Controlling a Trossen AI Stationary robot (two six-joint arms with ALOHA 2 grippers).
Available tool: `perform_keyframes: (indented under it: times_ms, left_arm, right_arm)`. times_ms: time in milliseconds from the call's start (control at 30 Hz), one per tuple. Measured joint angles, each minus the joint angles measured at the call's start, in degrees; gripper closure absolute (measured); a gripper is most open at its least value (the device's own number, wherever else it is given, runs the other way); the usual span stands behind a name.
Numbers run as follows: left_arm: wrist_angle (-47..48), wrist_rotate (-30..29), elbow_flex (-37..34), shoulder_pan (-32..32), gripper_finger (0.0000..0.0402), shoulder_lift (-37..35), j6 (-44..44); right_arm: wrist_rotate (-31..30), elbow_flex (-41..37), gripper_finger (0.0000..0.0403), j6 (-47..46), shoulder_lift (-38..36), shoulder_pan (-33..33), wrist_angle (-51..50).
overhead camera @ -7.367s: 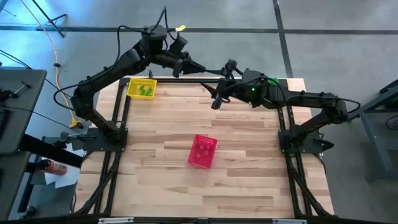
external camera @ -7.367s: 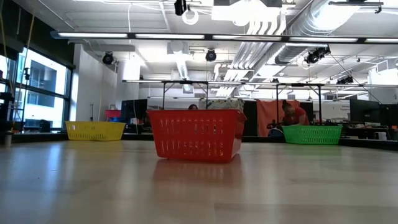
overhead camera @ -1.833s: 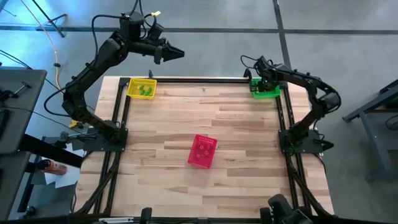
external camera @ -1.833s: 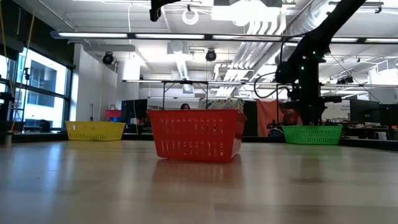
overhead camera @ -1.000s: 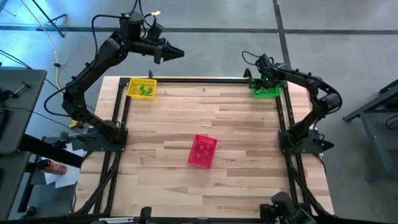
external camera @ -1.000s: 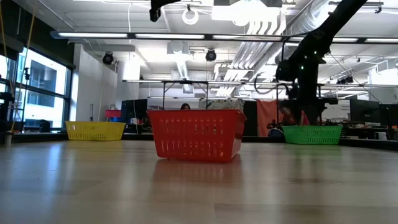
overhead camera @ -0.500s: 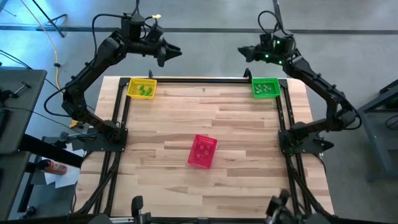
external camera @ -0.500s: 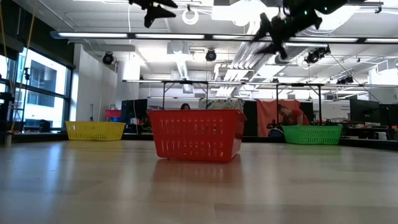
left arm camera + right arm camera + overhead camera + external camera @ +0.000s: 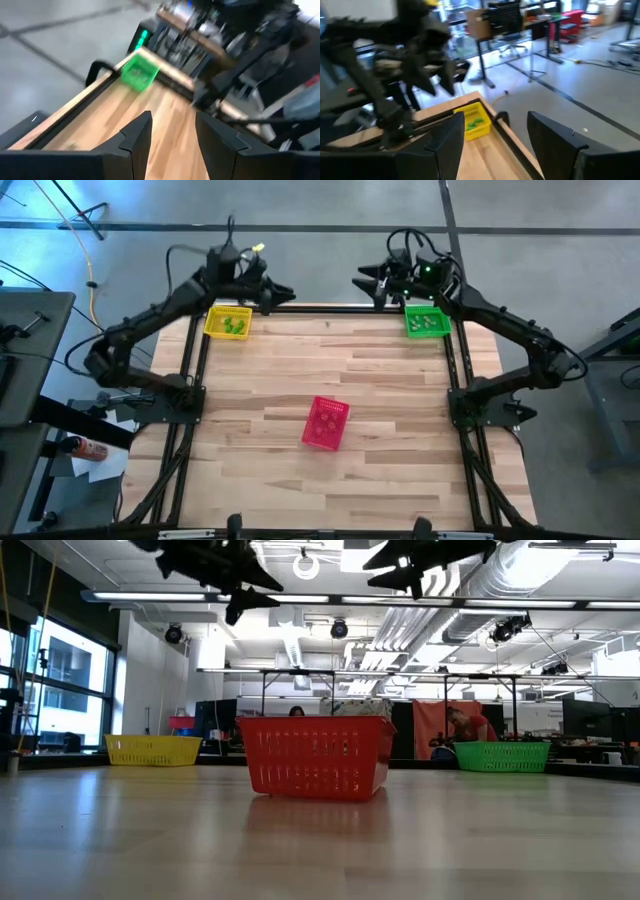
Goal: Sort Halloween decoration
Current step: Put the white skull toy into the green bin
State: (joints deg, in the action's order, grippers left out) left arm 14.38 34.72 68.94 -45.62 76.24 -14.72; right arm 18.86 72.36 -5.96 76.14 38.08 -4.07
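both arms are raised above the far edge of the tabletop (image 9: 330, 370), pointing toward each other across the gap between them. the left gripper (image 9: 283, 295) hangs just past the yellow basket (image 9: 228, 322), above the far rail, and the right gripper (image 9: 366, 283) hangs near the green basket (image 9: 427, 322) at the opposite far corner. from table height both show only as dark shapes high up near the ceiling lights, the left gripper (image 9: 240, 590) lower than the right gripper (image 9: 400, 568).

the left wrist view shows the left arm's own fingers (image 9: 135, 137) standing apart with bare wood between them and nothing in their hold. the right wrist view shows the same for the right arm's fingers (image 9: 447, 137): spread, with an empty gap.

the decorations are tiny. a few green pieces (image 9: 235, 326) lie inside the yellow basket at the far left corner, and they also show from the right wrist as a green clump (image 9: 474, 122) in that basket (image 9: 479, 131). a few small pale specks (image 9: 430, 323) lie in the green basket, too small to make out. small dark red dots (image 9: 324, 423) sit in the pink basket (image 9: 326, 423), which stands alone near the middle of the tabletop, a little toward the near side and well apart from the other two baskets.

from table height the three baskets stand in a row: yellow (image 9: 152, 750), red-looking (image 9: 314, 756), green (image 9: 502, 756). a person (image 9: 470, 725) in red is behind the green one, in the room beyond.
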Motion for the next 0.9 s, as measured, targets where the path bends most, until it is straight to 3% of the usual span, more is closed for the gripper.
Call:
perform_keyframes:
  times_ms: [200,367,667,733,900]
  left_arm:
    - [-23.8,-6.2,-19.5,3.5,0.0259,-7.9,-11.6]
    - [-33.7,-10.8,-30.2,6.5,0.0259,-12.6,-17.9]
    - [-38.8,-12.0,-33.3,8.2,0.0259,-19.6,-21.2]
    - [-39.4,-12.0,-33.2,8.0,0.0259,-21.5,-20.8]
    - [-39.4,-12.0,-33.2,6.6,0.0259,-25.6,-20.6]
  right_arm:
    - [-9.3,0.0,0.0192,-3.0,0.0,-3.4,-1.5]
    - [-11.4,0.0,0.0192,-4.2,0.5,-5.7,-2.4]
    - [-23.1,0.0,0.0192,-21.6,7.7,-8.8,-3.9]
    - [-22.6,0.3,0.0192,-25.0,10.8,-8.3,-6.0]
    - [-17.6,8.9,0.0192,-28.6,22.2,-6.7,-23.7]
